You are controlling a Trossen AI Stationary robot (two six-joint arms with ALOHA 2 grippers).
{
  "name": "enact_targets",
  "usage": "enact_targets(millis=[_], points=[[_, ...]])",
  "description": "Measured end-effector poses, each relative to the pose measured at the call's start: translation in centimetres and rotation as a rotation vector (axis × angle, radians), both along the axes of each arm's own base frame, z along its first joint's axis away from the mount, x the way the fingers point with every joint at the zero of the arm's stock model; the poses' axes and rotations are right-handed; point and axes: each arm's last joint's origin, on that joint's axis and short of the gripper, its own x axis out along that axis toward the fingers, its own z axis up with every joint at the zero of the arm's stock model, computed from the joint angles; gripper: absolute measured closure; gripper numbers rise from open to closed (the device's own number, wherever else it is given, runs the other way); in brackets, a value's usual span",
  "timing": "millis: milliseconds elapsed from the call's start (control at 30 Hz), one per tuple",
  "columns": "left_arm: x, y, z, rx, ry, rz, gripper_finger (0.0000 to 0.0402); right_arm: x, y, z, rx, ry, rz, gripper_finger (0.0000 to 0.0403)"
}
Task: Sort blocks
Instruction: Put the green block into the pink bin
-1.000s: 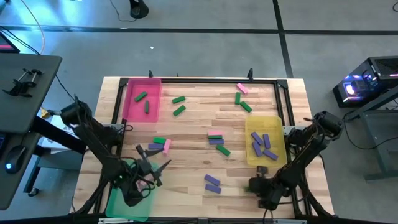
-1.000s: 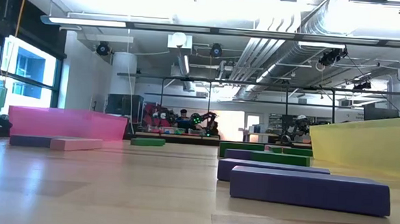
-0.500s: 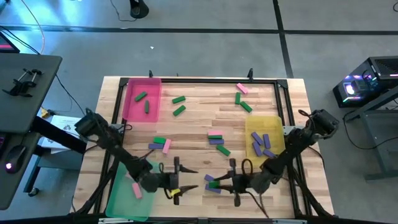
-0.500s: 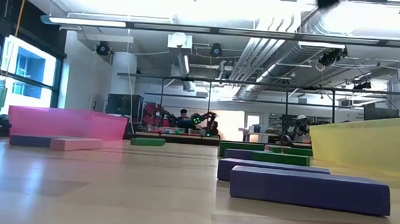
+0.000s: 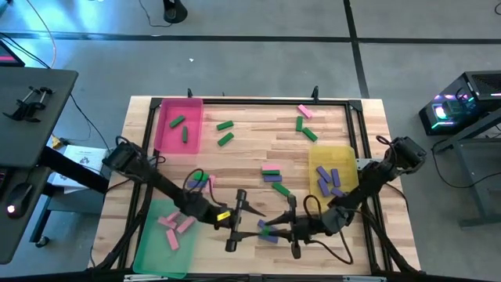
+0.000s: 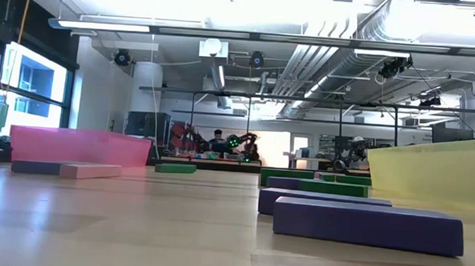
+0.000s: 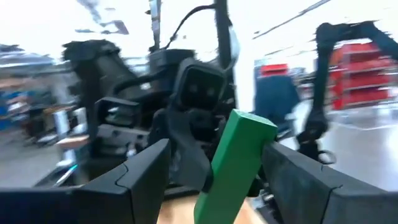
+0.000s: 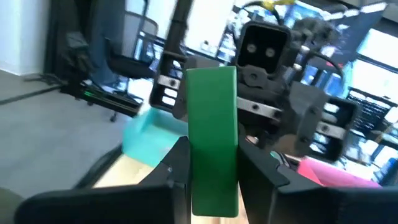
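Note:
My right gripper (image 5: 275, 229) is shut on a green block (image 8: 212, 137) near the table's near edge, above two purple blocks (image 5: 267, 233). Facing it from the left, my left gripper (image 5: 249, 222) is open. In the left wrist view its fingers stand to either side of the green block (image 7: 239, 163) with a gap on the left side only. Several green, pink and purple blocks lie flat about the table's middle and far side. Both grippers point level at each other. My right gripper pinches the green block's two long sides (image 8: 189, 163) between its two fingers, low on the block. The fingers come level from the table's right and lie across the block. The block stands about upright, lifted clear of the table, its upper end (image 7: 252, 124) free.
A pink tray (image 5: 160, 125) at the far left holds two green blocks. A yellow tray (image 5: 349, 182) at the right holds several purple blocks. A green tray (image 5: 150, 243) at the near left holds pink blocks. Two purple blocks (image 6: 369, 224) lie close in the low view.
My left gripper has swung from over the green tray toward the table's middle, tipping from pointing down to level. My right gripper has moved toward the table's left and up, tipping to level with the green block. The two now face each other closely.

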Motion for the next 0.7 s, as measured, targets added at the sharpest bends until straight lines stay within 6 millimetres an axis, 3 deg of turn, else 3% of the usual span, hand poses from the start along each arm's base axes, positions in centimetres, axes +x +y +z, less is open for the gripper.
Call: enact_targets(millis=[400,700], points=[[0.5,-1.1,0.0,0.138,-0.012,0.015,0.0159,-0.1,-0.1,0.1,0.015,-0.01,-0.083,0.0334],[0.6,-0.9,-0.2,0.112,0.017,0.07,0.0166,0.0,-0.2,0.1,0.035,-0.003,-0.098,0.0334]])
